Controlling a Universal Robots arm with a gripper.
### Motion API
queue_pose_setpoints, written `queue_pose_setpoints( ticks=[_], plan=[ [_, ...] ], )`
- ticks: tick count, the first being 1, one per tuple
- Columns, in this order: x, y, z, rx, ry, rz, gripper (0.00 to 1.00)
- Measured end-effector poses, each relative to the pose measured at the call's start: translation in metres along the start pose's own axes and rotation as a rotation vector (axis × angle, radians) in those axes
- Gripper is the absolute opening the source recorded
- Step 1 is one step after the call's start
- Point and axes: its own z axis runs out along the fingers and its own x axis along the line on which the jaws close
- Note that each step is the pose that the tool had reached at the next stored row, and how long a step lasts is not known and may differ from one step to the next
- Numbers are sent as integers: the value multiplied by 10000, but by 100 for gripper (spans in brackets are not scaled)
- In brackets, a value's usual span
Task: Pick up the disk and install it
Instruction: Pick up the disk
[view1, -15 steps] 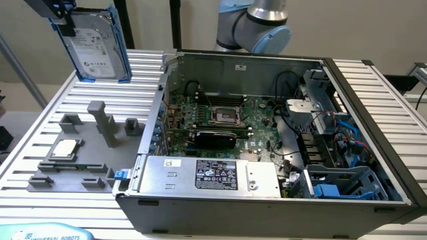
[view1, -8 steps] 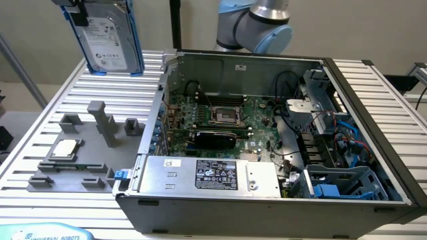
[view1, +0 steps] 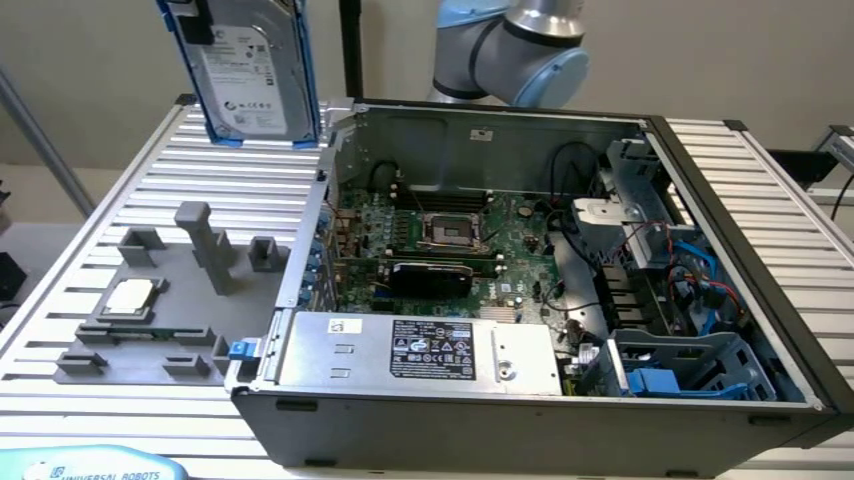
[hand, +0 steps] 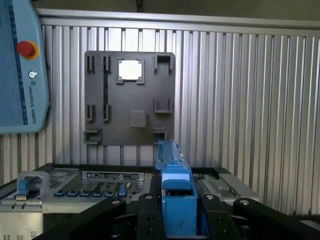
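Note:
The disk (view1: 250, 72), a silver-grey hard drive with a white label and blue carrier rails, hangs upright in the air above the slatted table, near the open computer case's (view1: 534, 260) back corner on the exterior view's left. In the wrist view I see the disk (hand: 175, 192) edge-on as a blue rail. My gripper (hand: 176, 212) is shut on it, with a black finger (hand: 147, 212) pressed against each side. The robot arm (view1: 514, 45) rises behind the case.
A grey fixture plate (view1: 147, 300) holding a small square silver chip (view1: 130, 297) lies on the table beside the case. Inside the case are the motherboard (view1: 441, 235), a silver box with a black label (view1: 427, 350) and a blue drive bay (view1: 681, 365). A teach pendant (hand: 20, 70) lies at the table's edge.

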Motion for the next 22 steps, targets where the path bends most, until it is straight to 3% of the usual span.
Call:
queue_pose_setpoints(
  ticks=[9,22],
  plan=[
    [79,-409,-70,0,-66,-2,33],
    [188,-999,-92,1,-247,-4,33]
  ],
)
